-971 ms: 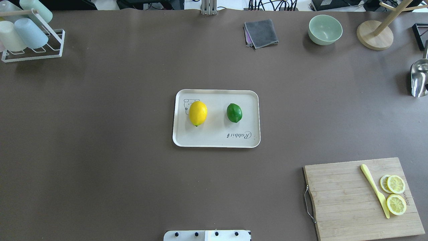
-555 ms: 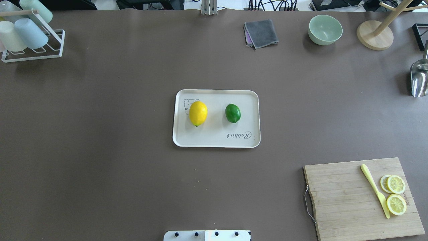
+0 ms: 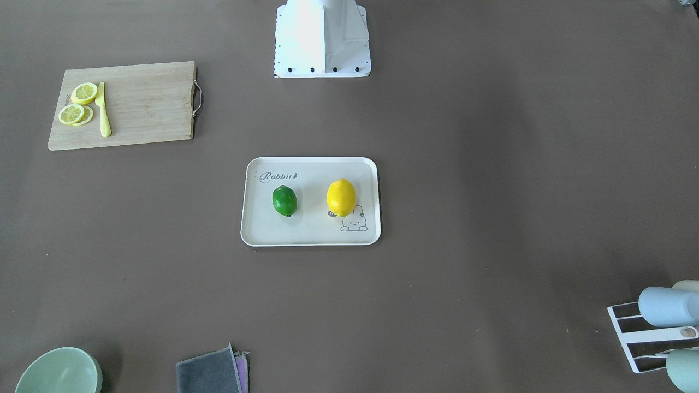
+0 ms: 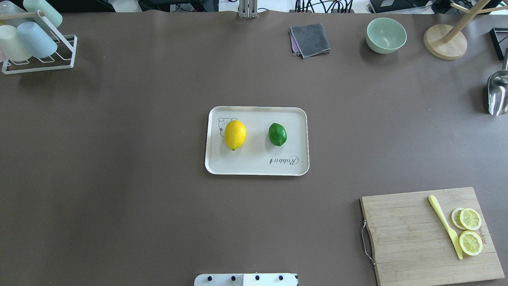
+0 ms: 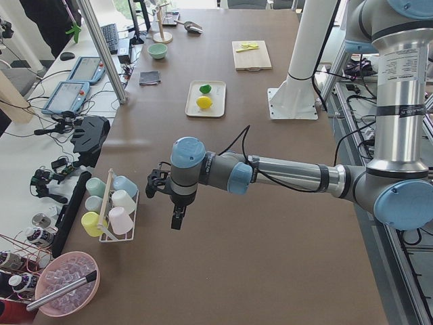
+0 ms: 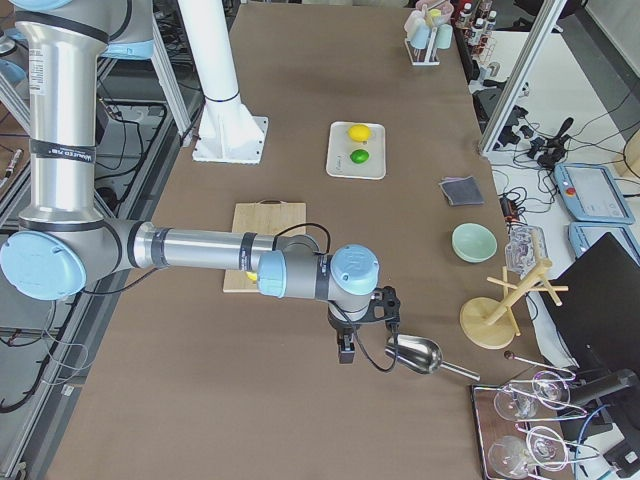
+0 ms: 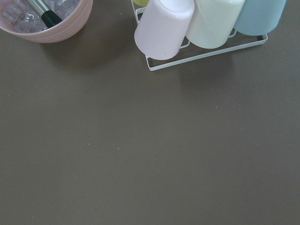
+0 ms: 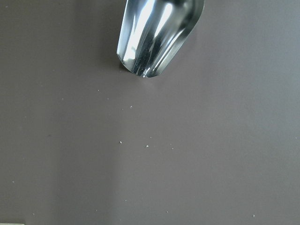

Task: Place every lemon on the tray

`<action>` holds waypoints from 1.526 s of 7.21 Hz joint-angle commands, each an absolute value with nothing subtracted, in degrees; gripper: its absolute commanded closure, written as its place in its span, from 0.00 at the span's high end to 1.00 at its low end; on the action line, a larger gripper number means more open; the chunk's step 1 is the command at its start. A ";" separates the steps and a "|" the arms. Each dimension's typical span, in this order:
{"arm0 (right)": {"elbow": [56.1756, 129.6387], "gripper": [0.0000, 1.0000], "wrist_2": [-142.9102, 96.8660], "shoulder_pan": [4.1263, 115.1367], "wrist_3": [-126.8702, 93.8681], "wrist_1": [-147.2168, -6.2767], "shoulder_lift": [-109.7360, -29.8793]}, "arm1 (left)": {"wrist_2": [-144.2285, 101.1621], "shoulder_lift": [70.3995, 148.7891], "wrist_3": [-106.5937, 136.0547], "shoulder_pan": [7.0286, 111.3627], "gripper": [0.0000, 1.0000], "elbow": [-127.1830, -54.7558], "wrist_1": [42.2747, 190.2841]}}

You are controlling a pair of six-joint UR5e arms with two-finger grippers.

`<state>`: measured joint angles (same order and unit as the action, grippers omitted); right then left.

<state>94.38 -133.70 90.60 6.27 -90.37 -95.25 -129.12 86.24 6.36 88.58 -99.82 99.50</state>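
Yellow lemon (image 4: 235, 134) and green lemon (image 4: 277, 134) are both sitting apart on the tray (image 4: 254, 167) mid desk (image 4: 119, 190) — task is looking complete, nothing left — left fingers (image 5: 176, 222) and right fingers (image 6: 346, 350) are hanging far off, whether parted or closed I cannot tell.

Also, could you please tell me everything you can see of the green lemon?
The green lemon is a whole, egg-shaped fruit with a glossy dark green skin that catches a light highlight, and a small pointed tip at one end. It lies on its side on the flat floor of the beige tray, in the half with the "Rabbit" script. It sits clear of the raised rim and apart from the yellow lemon. Only the tray touches it.
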 commanded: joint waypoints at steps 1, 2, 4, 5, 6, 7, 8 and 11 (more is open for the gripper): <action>95.71 1.00 -133.77 90.62 5.71 -92.79 -94.05 | -129.20 86.04 6.42 88.59 0.98 -100.11 99.32; 97.37 1.00 -133.77 90.62 5.45 -94.47 -93.78 | -129.37 86.04 6.50 88.59 0.98 -100.54 99.23; 98.61 1.00 -134.73 89.92 5.01 -95.27 -93.61 | -131.13 85.96 6.50 88.68 0.98 -99.94 99.23; 98.53 1.00 -134.74 89.65 4.84 -95.36 -93.17 | -131.13 85.87 6.50 88.77 0.98 -99.76 99.23; 98.53 1.00 -134.91 89.30 2.31 -95.27 -92.82 | -131.05 85.87 6.50 88.77 0.98 -99.76 99.32; 98.26 1.00 -135.09 89.21 1.59 -95.01 -92.99 | -131.04 85.87 6.50 88.77 0.98 -99.67 99.32; 98.26 1.00 -135.35 89.21 1.58 -94.84 -93.42 | -130.96 85.87 6.50 88.86 0.98 -99.75 99.32; 98.09 1.00 -136.41 89.21 1.58 -94.75 -93.52 | -130.69 85.87 6.50 88.86 0.98 -99.76 99.32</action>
